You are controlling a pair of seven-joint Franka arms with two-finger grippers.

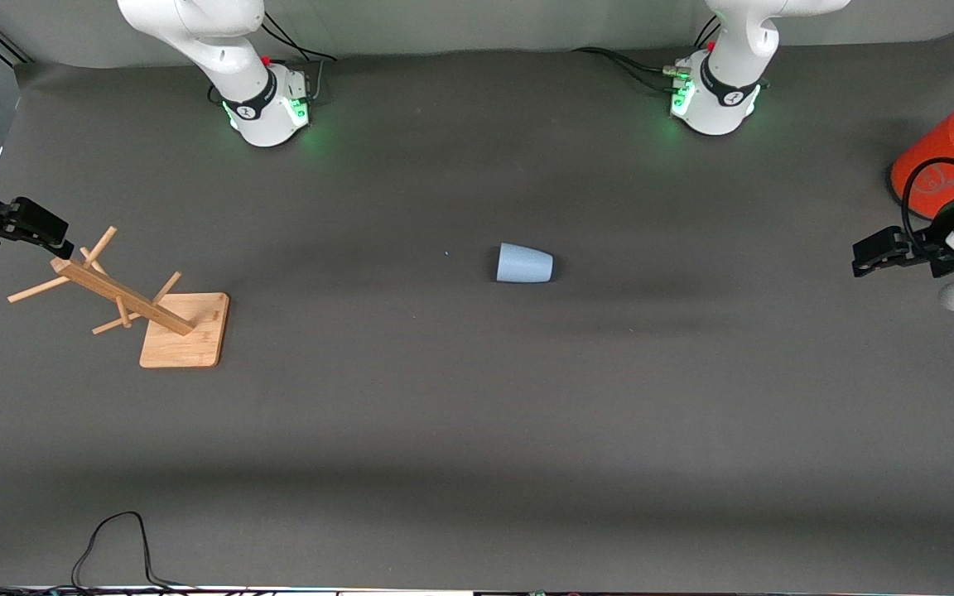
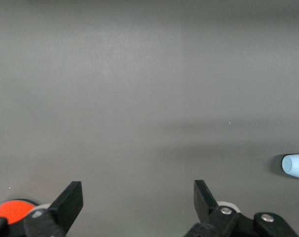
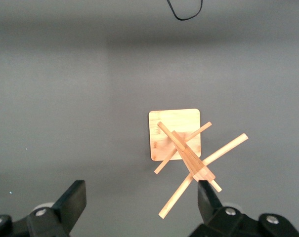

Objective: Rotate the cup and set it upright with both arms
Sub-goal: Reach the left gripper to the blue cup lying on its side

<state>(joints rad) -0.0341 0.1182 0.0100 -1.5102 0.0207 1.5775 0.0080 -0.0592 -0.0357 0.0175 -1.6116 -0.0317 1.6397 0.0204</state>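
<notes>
The pale-blue cup (image 1: 524, 264) lies on its side in the middle of the dark table, its wider rim toward the right arm's end. Its end also shows at the edge of the left wrist view (image 2: 295, 166). My left gripper (image 1: 860, 260) is open and empty at the left arm's end of the table, well away from the cup; its fingers stand wide apart in the left wrist view (image 2: 138, 197). My right gripper (image 1: 61, 244) is open and empty at the right arm's end, beside the top of a wooden rack, and shows in the right wrist view (image 3: 139, 197).
A wooden peg rack (image 1: 183, 331) on a square base stands toward the right arm's end, also in the right wrist view (image 3: 175, 133). A large orange cylinder with grey top (image 1: 941, 157) stands by the left gripper. A black cable (image 1: 113, 542) loops at the front edge.
</notes>
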